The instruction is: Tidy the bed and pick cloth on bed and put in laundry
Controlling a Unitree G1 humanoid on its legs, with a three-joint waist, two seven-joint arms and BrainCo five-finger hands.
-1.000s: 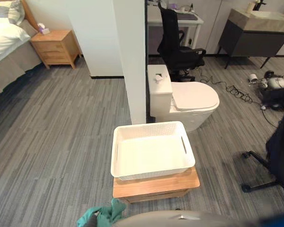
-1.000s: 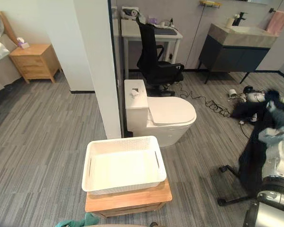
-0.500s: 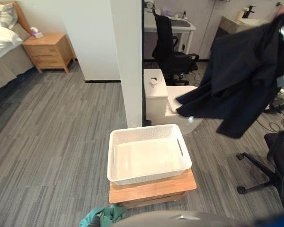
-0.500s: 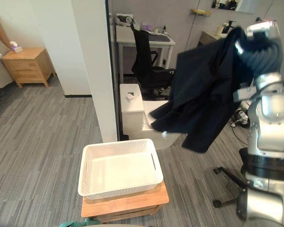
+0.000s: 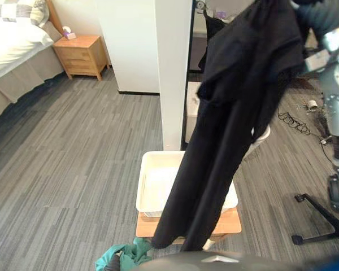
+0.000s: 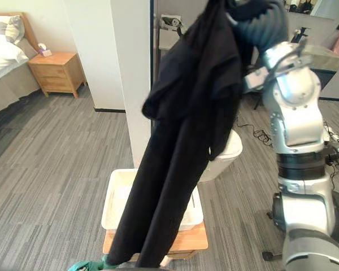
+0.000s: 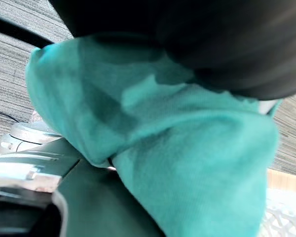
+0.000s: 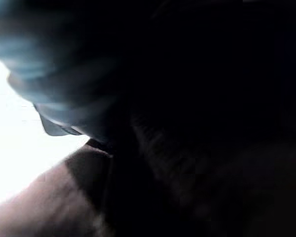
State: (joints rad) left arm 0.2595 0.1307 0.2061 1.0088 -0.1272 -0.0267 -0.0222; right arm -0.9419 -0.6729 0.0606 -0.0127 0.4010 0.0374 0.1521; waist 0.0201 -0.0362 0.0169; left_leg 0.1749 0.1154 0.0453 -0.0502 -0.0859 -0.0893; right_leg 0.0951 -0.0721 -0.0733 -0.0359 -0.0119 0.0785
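A long black garment (image 6: 186, 141) hangs from my raised right hand (image 6: 253, 16), whose dark ribbed cover shows at the top. The garment's lower end dangles over the white laundry basket (image 5: 144, 192) and hides most of it. The basket sits on a low wooden stool (image 5: 233, 222). The right wrist view is dark with the garment's cloth (image 8: 197, 98) close up. A teal cloth (image 5: 130, 254) is bunched at my left hand (image 7: 227, 44), low in front of the stool, and it covers that hand in the left wrist view.
A white pillar (image 5: 172, 68) stands just behind the basket, with a toilet (image 6: 229, 149) beyond it. The bed (image 5: 11, 51) and a wooden nightstand (image 5: 82, 53) are at the far left. A chair base (image 5: 322, 220) is on the floor at the right.
My right arm has swung the black garment up from the right until it hangs over the basket. The camera has shifted. The teal cloth stays low at my left hand.
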